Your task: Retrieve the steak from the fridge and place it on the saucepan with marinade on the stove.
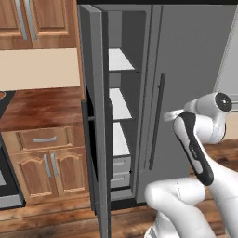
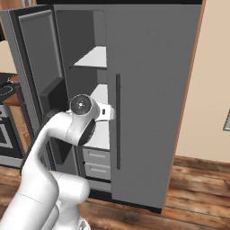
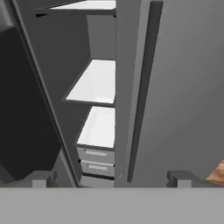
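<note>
We're in front of the fridge (image 1: pixel 195 60), tall and grey, with its left door (image 1: pixel 95 116) swung wide open toward us and its right door (image 2: pixel 152 90) shut, the long dark handle (image 2: pixel 118 121) running down that door's left edge. Inside the open half we see white shelves (image 1: pixel 118 60) stacked one above another, and below them two grey drawers (image 3: pixel 96 161) at the bottom of the compartment. The steak is nowhere that we can make out on these shelves; what we see of them is bare white.

From the hand view, the jaws (image 3: pixel 111 178) are spread as wide as they go, one fingertip (image 3: pixel 41 178) low on the left, the other low on the right, with nothing between them. They're aimed at the gap between the open compartment and the handle of the shut door, still apart from both.

The arm (image 1: pixel 195 148) rises in front of the shut door, wrist bent toward the opening.

Off to the left, a wooden bench (image 1: pixel 42 107) runs up to the fridge's side, with cabinet doors (image 1: pixel 51 172) under it, and a sliver of the stove (image 2: pixel 6 90) shows past the open door. The saucepan we can't pick out here.
</note>
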